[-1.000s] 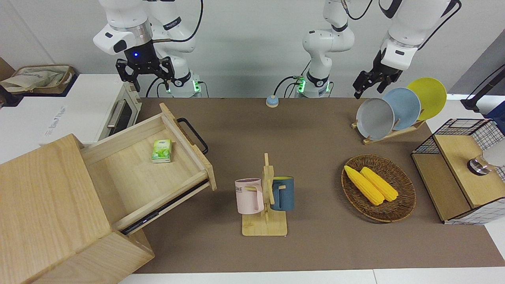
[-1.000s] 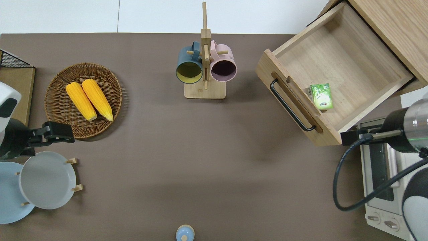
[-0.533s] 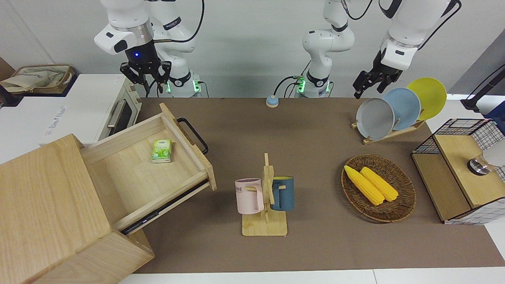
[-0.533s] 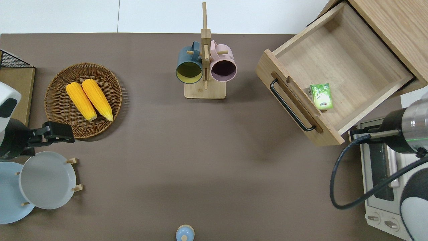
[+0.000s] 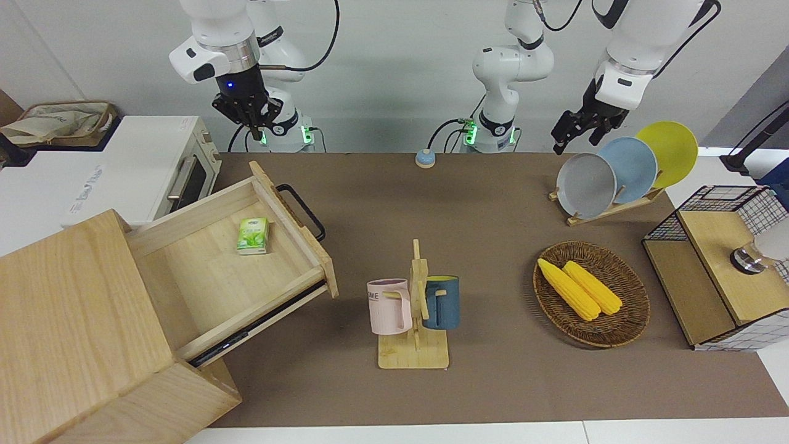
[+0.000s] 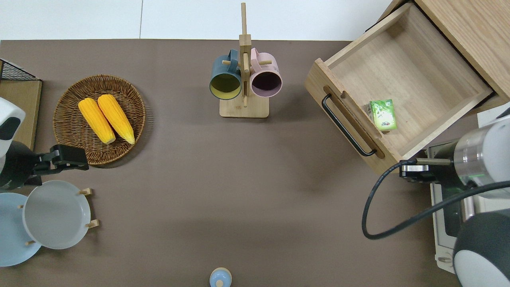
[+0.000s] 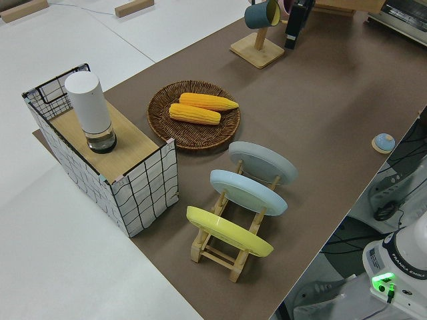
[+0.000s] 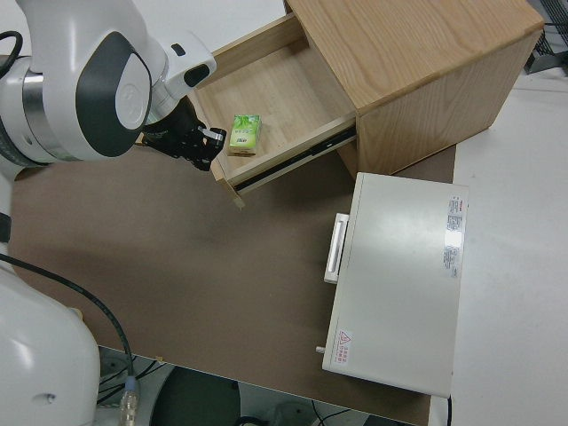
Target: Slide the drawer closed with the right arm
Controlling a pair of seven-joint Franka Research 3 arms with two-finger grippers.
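I saw the right gripper (image 5: 251,118) up in the air with its blue light on, fingers pressed together, over the table just beside the drawer's front corner and the toaster oven (image 6: 450,207). The left arm was parked; its fingers were wide open. The drawer (image 6: 402,79) sat pulled well out of the cabinet (image 5: 74,333) at the right arm's end, toward the table's corner farthest from the robots. Its long front panel ran diagonally, with the black handle (image 6: 347,125) facing the table's middle. 1 green box (image 6: 383,114) lay inside, against the front panel.
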